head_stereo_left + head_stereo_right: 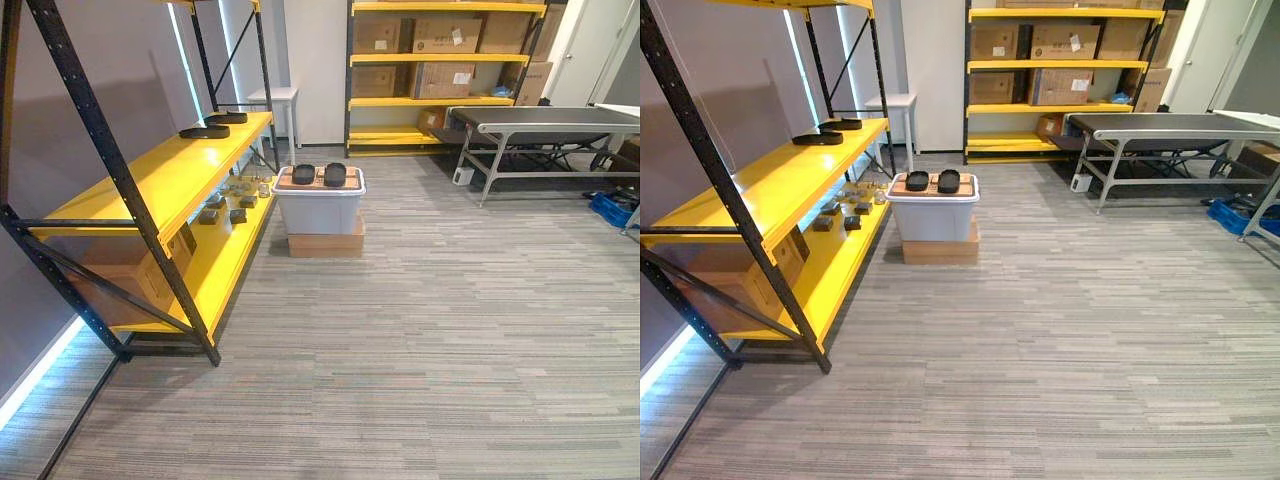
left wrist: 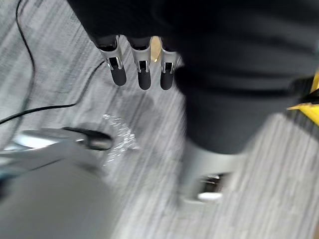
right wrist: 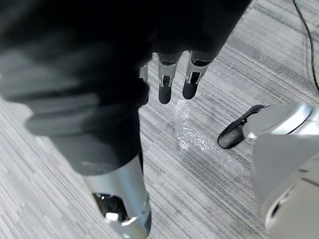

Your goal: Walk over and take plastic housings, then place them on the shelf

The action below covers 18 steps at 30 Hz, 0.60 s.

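Two black plastic housings [image 1: 303,174] [image 1: 335,174] lie side by side on the lid of a grey bin [image 1: 318,208] ahead, across the carpet. The bin stands on a flat cardboard box [image 1: 325,243]. To the left runs a yellow shelf [image 1: 160,175] on a black frame. Two more black housings [image 1: 205,131] [image 1: 227,118] rest at the far end of its upper board. My left hand [image 2: 144,69] hangs over the carpet with straight fingers and holds nothing. My right hand [image 3: 165,84] hangs the same way, open and empty.
Small parts [image 1: 225,205] sit on the shelf's lower board, with a cardboard box [image 1: 135,280] nearer. At the back stands a second yellow rack [image 1: 440,60] of cardboard boxes. A grey conveyor table [image 1: 545,120] is back right, a blue crate [image 1: 610,208] by it. A small white table [image 1: 275,97] is behind the shelf.
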{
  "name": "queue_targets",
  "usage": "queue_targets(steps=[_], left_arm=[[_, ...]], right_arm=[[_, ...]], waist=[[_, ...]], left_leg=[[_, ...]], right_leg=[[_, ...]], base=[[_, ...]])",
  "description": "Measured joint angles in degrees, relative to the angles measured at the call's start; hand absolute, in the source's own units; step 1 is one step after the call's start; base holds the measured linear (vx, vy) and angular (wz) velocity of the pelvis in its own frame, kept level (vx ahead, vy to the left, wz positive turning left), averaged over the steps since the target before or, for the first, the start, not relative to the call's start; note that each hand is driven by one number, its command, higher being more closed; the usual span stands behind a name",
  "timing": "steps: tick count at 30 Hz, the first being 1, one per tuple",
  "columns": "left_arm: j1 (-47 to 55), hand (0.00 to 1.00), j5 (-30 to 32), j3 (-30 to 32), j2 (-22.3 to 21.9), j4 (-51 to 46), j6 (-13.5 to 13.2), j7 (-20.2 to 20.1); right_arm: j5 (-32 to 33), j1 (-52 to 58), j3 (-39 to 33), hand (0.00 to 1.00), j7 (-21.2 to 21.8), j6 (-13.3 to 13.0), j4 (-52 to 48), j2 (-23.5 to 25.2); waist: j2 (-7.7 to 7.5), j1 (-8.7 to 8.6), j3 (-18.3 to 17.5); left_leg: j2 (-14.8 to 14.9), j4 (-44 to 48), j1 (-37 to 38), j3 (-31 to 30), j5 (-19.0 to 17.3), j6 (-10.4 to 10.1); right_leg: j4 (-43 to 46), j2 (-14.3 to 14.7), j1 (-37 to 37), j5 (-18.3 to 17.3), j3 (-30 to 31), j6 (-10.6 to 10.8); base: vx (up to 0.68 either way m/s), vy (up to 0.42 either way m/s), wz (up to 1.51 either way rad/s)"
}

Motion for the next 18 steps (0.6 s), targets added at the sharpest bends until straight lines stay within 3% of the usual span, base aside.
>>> queue_targets(steps=[7,18], left_arm=[[-2.80,0.00,-2.86,4.04,5.06,-0.58,-2.05,0.02],[-0.08,0.00,-5.65,5.51,2.23,-0.56,-2.99,2.35]], right_arm=[[-1.15,-5.30,-2.24,0.00,0.31,-0.58,-2.02,-7.92],[-1.16,-4.76,-0.68,0.00,-1.22,-2.18,-3.45,-7.66]], waist=[[0.17,-0.16,0.79],[0.27,-0.29,1.81]], left_leg=[[0.10,-1.64,1.25,0.01,0.00,-0.64],[0.08,-2.07,2.28,0.09,-0.13,-0.82]], right_leg=[[-0.32,0.17,0.66,-0.54,-0.37,0.86],[-0.30,0.09,1.45,-0.83,-1.12,1.26]], base=[[0.01,-0.036,0.01],[-0.02,-0.019,0.00]])
